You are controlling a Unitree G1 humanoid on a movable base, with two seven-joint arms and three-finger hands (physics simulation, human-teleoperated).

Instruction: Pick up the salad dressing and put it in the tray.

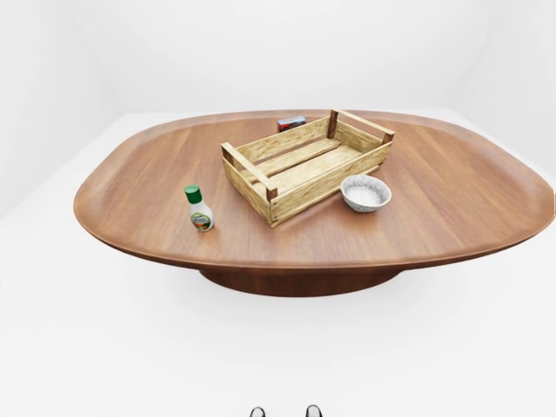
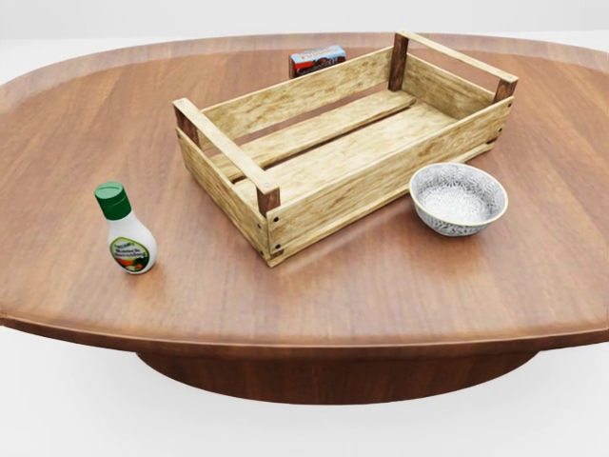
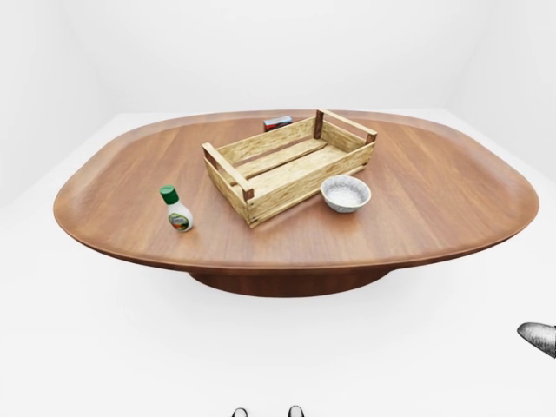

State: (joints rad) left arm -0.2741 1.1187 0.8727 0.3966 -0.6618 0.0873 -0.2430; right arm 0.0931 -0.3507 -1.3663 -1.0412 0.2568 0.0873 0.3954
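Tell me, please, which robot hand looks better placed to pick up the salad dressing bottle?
Probably the left. The salad dressing bottle stands upright at the left of the head view, left of the wooden tray. Neither hand is near it; only a grey tip shows at the right-eye view's lower right edge, likely the right robot hand.
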